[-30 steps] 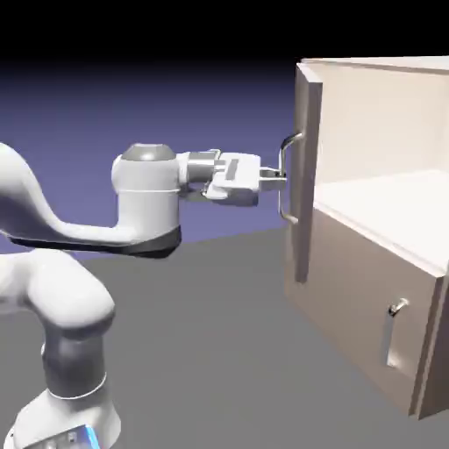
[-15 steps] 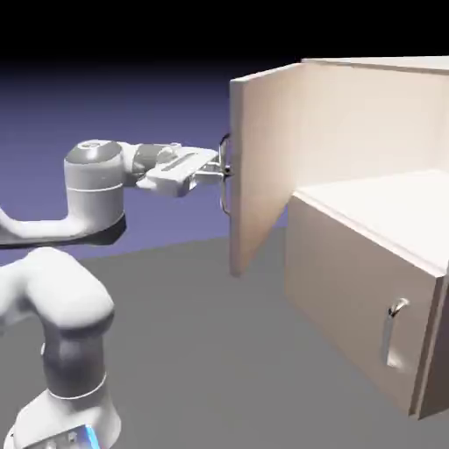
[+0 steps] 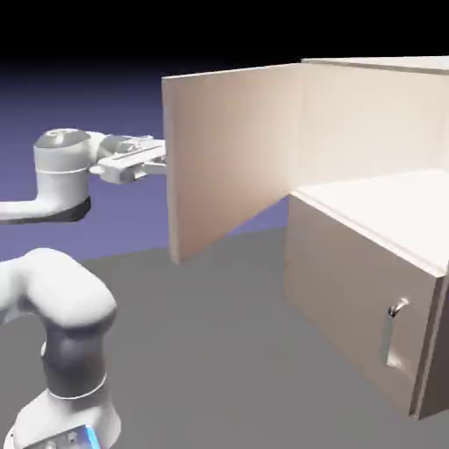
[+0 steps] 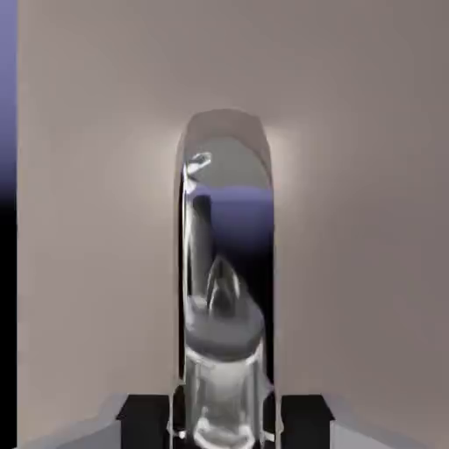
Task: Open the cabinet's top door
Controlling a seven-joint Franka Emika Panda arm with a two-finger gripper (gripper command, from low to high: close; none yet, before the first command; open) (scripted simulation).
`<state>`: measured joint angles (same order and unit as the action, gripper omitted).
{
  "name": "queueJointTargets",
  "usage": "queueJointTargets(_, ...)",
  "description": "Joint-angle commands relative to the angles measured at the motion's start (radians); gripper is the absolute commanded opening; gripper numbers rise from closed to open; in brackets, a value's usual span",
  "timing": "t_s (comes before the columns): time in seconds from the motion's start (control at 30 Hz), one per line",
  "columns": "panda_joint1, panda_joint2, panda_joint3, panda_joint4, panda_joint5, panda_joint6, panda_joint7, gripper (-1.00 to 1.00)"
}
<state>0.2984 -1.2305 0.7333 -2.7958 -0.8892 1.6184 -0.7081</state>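
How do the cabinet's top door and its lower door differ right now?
The top door stands swung wide open; the lower door is shut. The top door is the taller panel, the lower door the shorter one. The gripper is closed on the top door's handle; nothing touches the lower door's handle. Both handles are shiny metal.
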Motion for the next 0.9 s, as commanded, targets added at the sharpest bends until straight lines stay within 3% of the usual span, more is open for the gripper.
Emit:
queueJointTargets(0.0,-0.019,0.021,0.036,0.030,0.029,-0.031,0.005,-1.00)
queueJointTargets(0.4,-0.387,0.194,0.422,0.459,0.268,-0.380,0.032,-1.00)
queueJointTargets(0.87,-0.872,0.162,0.717,0.966,0.391,-0.698,-0.050,-1.00)
